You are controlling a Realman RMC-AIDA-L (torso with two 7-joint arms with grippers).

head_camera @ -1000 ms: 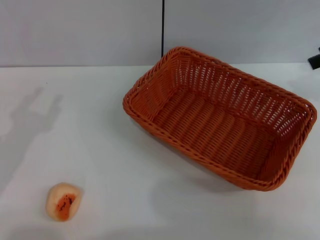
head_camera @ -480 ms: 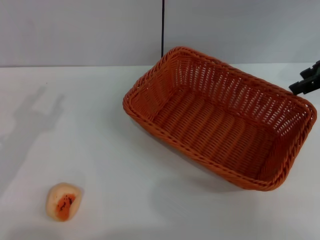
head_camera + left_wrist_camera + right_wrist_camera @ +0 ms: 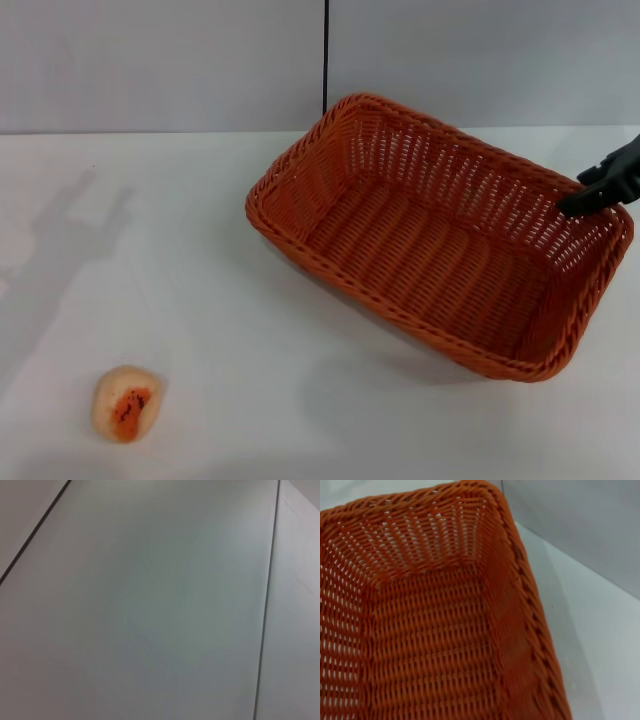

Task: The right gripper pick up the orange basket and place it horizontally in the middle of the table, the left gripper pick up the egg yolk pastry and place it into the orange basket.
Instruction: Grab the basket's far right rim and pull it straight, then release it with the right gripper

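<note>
The orange basket (image 3: 440,235) sits at an angle on the right half of the white table (image 3: 200,260), one corner pointing toward the back wall (image 3: 160,60) and its long sides running diagonally toward the robot's right. The right gripper (image 3: 600,190) reaches in from the right edge of the head view, its dark tip over the basket's far right rim; whether it touches the weave, and whether its fingers are apart or together, cannot be told. The right wrist view looks straight down into a corner of the basket, its open-weave walls and braided rim filling the picture. The egg yolk pastry (image 3: 126,403) lies alone near the table's front left corner, well apart from the basket. The left gripper is out of sight; its wrist camera faces only grey wall panels.
</note>
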